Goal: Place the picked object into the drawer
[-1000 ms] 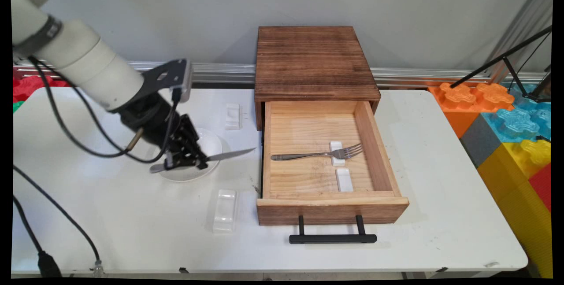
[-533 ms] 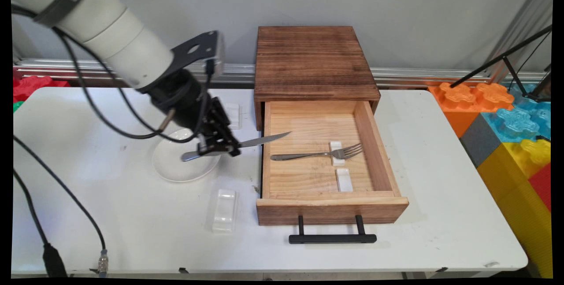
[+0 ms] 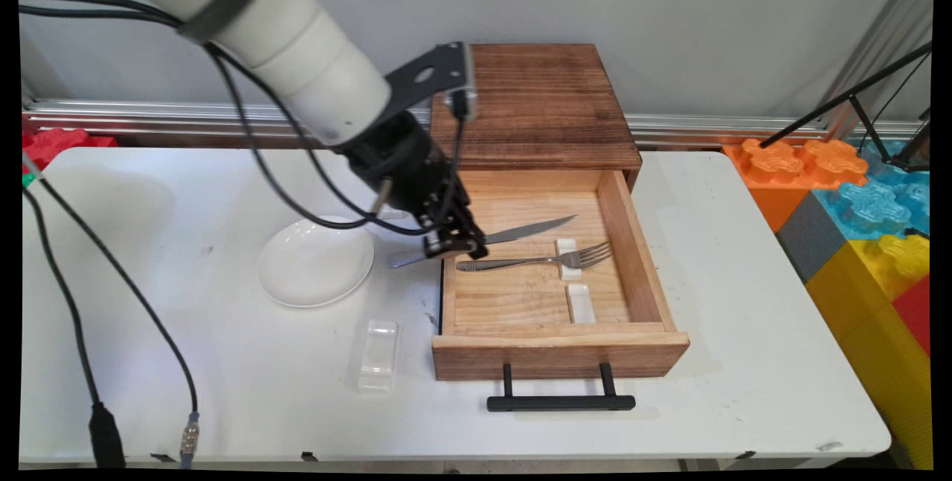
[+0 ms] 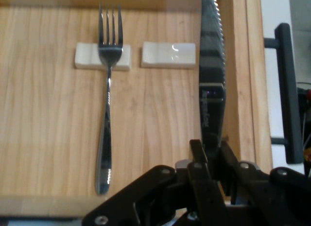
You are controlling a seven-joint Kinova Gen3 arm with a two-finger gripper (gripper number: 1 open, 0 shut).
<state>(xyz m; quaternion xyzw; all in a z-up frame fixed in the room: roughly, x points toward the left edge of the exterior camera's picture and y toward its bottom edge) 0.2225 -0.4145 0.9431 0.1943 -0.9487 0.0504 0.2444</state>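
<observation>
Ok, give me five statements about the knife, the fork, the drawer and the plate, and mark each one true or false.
1. The gripper is shut on the knife. True.
2. The fork lies on the white plate. False: it lies in the open drawer, its neck on a white rest.
3. The second white rest in the drawer is bare. True.
4. The drawer is closed. False: it is pulled out.
5. The plate holds the knife. False: the plate is bare, and the knife is over the drawer's left side.
</observation>
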